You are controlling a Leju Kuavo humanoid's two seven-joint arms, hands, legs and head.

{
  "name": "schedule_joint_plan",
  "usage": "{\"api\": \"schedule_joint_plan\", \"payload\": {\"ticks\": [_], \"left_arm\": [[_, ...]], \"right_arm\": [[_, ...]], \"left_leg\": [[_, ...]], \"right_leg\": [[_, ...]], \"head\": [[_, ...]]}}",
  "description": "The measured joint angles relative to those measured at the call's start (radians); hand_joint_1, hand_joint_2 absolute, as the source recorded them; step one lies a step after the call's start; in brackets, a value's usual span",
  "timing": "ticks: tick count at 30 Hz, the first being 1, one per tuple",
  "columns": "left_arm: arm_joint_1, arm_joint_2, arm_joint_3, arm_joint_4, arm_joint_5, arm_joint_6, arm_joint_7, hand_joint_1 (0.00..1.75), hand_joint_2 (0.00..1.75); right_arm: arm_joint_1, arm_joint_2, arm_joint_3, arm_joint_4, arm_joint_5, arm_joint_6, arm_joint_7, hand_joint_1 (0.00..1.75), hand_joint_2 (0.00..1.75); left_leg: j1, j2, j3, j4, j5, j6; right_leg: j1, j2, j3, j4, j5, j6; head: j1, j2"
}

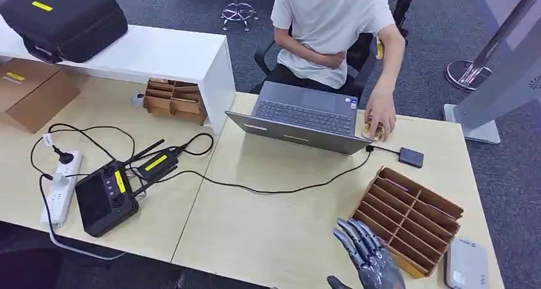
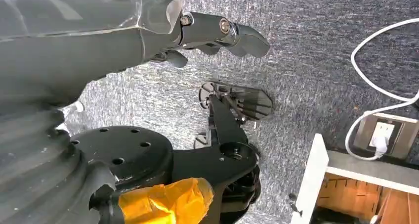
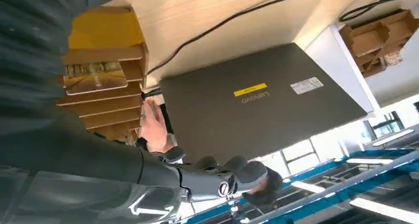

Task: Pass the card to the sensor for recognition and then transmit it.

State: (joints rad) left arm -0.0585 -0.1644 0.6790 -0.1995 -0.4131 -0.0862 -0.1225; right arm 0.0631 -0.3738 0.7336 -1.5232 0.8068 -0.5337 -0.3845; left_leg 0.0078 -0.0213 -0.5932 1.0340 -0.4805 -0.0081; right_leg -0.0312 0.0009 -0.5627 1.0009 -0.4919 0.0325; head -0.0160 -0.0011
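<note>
Currently right hand [image 1: 370, 257] empty, fingers loosely spread, hovers at table's near edge, just beside slotted brown cardboard card rack [image 1: 408, 219]. Gold-patterned card [image 3: 95, 77] lies in one slot. Left hand [image 2: 217, 33] hangs below table, holding nothing. Small black sensor box [image 1: 411, 157] beyond rack; bare tabletop between.

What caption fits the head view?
Right hand hovers open beside the cardboard divider tray; a person's hand rests by the laptop.
</note>
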Motion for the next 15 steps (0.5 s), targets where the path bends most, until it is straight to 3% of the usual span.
{"api": "schedule_joint_plan", "payload": {"ticks": [9, 15], "left_arm": [[-0.001, 0.000, 0.000, 0.000, -0.009, -0.004, 0.009, 0.00, 1.75], [-0.008, 0.000, 0.000, 0.000, -0.023, -0.007, 0.019, 0.00, 1.75]], "right_arm": [[-0.023, 0.024, 0.004, 0.047, 0.005, -0.003, 0.002, 0.00, 1.75], [-0.065, 0.039, -0.016, 0.128, 0.044, -0.050, 0.032, 0.00, 1.75]], "left_leg": [[0.000, 0.000, 0.000, 0.000, 0.000, 0.000], [0.000, 0.000, 0.000, 0.000, 0.000, 0.000]], "right_leg": [[0.000, 0.000, 0.000, 0.000, 0.000, 0.000], [0.000, 0.000, 0.000, 0.000, 0.000, 0.000]], "head": [[0.000, 0.000], [0.000, 0.000]]}}
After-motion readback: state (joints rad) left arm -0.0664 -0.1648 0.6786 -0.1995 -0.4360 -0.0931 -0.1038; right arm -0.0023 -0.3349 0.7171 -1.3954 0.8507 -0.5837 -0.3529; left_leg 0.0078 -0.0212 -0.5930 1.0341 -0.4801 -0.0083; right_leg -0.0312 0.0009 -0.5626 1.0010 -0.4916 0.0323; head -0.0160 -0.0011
